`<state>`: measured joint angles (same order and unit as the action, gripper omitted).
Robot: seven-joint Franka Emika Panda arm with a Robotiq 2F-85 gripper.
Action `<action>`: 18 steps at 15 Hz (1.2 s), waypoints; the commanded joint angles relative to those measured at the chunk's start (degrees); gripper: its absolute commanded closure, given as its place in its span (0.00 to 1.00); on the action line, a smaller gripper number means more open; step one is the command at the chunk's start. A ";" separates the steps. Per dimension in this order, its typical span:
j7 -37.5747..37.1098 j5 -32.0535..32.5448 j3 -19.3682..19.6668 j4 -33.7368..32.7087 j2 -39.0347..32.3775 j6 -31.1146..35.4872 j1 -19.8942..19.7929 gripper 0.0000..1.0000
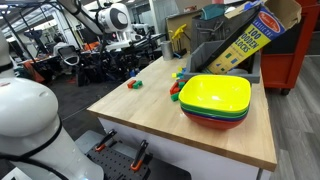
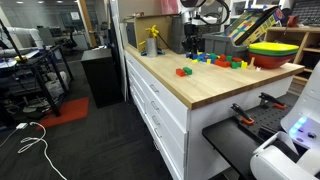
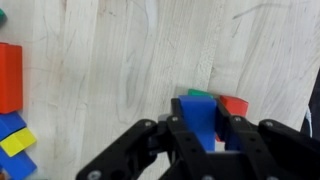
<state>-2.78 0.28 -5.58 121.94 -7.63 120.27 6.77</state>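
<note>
In the wrist view my gripper [image 3: 203, 125] is shut on a blue block [image 3: 200, 118], which stands between the two black fingers. Just beyond its tip a green block [image 3: 199, 93] and a red block [image 3: 233, 104] lie on the light wooden tabletop [image 3: 110, 60]. In both exterior views the gripper [image 1: 127, 48] [image 2: 192, 40] hangs over the green and red blocks, near scattered coloured blocks [image 2: 215, 60]. The blue block does not touch the table.
An orange-red block [image 3: 9, 78], blue blocks [image 3: 11, 125] and a yellow block [image 3: 17, 142] lie at the wrist view's left edge. Stacked yellow, green and red bowls [image 1: 215, 100] [image 2: 275, 52] and a tilted block box [image 1: 245, 40] stand on the table. A yellow object [image 2: 152, 40] stands at the back.
</note>
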 commanded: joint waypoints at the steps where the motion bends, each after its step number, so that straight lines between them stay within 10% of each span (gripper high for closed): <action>1: -3.95 1.29 -0.14 -2.88 -2.26 -2.38 0.69 0.92; 18: -7.93 -1.84 -0.06 -4.88 -7.42 -2.90 1.30 0.92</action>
<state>-9.57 -0.42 -5.58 118.70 -14.54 119.63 8.06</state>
